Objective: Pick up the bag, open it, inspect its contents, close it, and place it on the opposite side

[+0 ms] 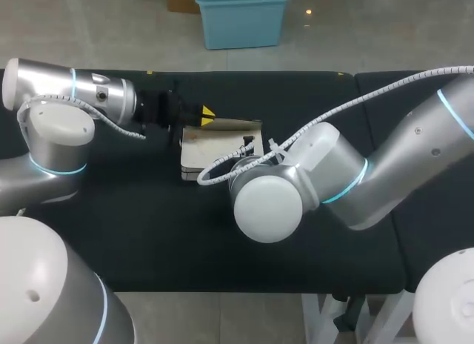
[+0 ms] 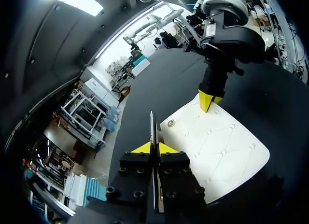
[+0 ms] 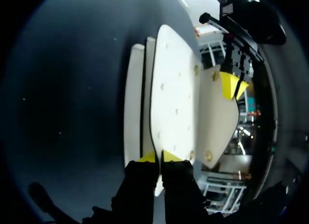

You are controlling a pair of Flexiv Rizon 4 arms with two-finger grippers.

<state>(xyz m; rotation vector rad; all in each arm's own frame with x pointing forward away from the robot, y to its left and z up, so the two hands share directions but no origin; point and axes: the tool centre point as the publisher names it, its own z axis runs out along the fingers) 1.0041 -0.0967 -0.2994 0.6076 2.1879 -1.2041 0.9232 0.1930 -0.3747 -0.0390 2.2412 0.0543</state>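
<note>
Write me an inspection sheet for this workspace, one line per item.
Surface: black table, flat and dark.
Job's things: white quilted bag at mid-table, flap lifted.
Clutter: nothing seen.
Grippers: left claw shut on the flap's edge. Right claw shut on the bag from the opposite side.
Cables: white ribbed cable runs along the right arm and crosses the bag in the head view.
Surroundings: nothing seen reaching over the table.

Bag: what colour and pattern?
Cream-white bag, diamond-quilted stitching with small studs; shows best in the left wrist view.
</note>
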